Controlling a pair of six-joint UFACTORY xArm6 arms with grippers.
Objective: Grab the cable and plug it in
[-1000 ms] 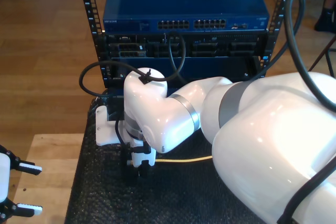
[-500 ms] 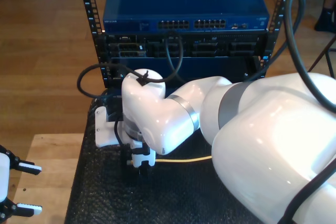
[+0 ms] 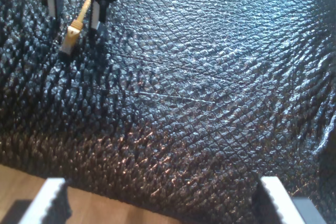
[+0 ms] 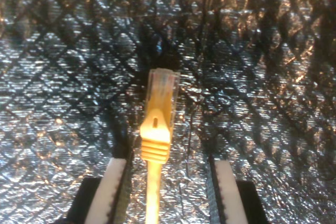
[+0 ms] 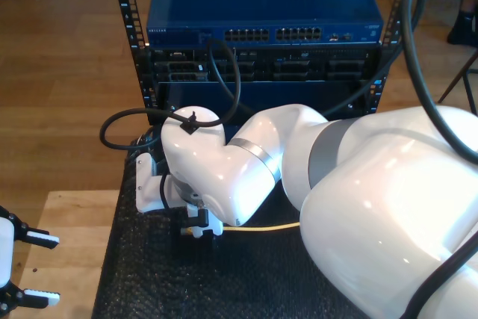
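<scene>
the cable (image 4: 156, 129) flat on my black mat (image 3: 210, 103), plug tip poking out between the wide-apart fingers (image 4: 113, 192) of my second gripper (image 4: 163, 192), nothing pinched, my first gripper (image 3: 157, 203) gaping empty at the mat's edge

Yellow cable (image 3: 73, 27) between second tool's (image 3: 73, 17) fingers (image 3: 95, 14)

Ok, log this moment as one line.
second gripper: open, straddling cable plug | cable: flat on mat | first gripper: open, idle
</scene>
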